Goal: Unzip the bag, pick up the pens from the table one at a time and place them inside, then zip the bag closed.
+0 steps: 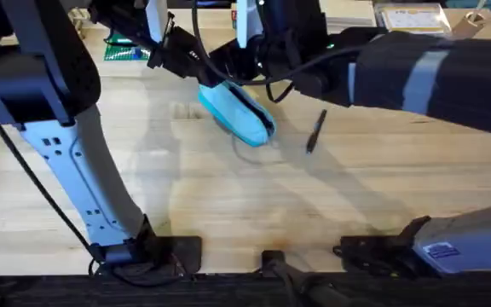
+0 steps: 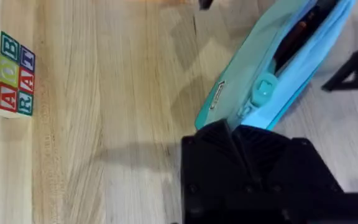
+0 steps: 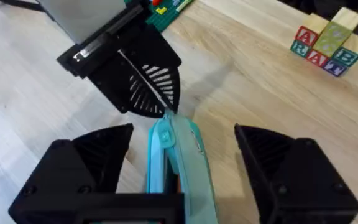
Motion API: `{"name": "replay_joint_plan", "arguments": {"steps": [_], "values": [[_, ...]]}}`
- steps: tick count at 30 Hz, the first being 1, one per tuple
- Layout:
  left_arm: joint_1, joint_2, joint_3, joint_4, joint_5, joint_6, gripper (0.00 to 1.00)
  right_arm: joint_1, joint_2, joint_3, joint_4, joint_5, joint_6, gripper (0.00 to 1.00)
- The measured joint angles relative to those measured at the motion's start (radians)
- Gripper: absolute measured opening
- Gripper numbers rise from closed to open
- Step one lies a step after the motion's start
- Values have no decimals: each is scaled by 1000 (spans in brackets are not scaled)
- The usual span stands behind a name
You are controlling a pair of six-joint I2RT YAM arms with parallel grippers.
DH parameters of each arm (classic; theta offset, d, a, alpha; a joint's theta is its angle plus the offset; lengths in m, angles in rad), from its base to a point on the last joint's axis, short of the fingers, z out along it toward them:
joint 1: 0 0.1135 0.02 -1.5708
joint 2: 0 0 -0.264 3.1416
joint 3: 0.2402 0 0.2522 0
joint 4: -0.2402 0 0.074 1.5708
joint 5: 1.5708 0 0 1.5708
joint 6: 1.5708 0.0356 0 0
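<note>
The light-blue bag (image 1: 237, 112) lies slantwise at the middle back of the table (image 1: 228, 196). My left gripper (image 2: 238, 134) is shut on the bag's (image 2: 260, 93) far left end. The zipper gapes open, and an orange-red pen (image 2: 297, 28) shows inside. My right gripper (image 3: 179, 186) is open and straddles the bag (image 3: 179, 155), one finger (image 3: 86, 168) on each side, apart from the fabric. The left gripper (image 3: 148, 93) shows just beyond, pinching the bag's tip. A black pen (image 1: 315, 132) lies on the wood to the right of the bag.
Lettered wooden blocks (image 2: 8, 74) stand together on the table some way from the bag (image 3: 325, 43). A green plate (image 1: 126, 51) with small pieces sits at the back left. Both arms crowd the back middle; the front half of the table is bare wood.
</note>
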State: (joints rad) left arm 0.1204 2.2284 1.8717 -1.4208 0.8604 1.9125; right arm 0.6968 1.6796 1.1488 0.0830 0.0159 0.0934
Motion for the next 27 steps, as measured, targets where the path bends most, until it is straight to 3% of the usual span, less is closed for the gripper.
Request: {"name": "replay_joint_plan", "arguments": {"steps": [3,4,10,13,27], "values": [[0,0,0,0,0,0,44,0,-39,0,-53,5,-25,996],[0,0,0,1,0,0,95,0,-52,0,-74,6,-32,996],[0,0,0,3,-1,0,947,0,-133,0,-214,7,-50,996],[0,0,0,3,-1,0,992,0,-169,0,-276,8,-52,996],[0,0,0,12,-1,0,992,0,-249,1,-472,8,-55,996]]}}
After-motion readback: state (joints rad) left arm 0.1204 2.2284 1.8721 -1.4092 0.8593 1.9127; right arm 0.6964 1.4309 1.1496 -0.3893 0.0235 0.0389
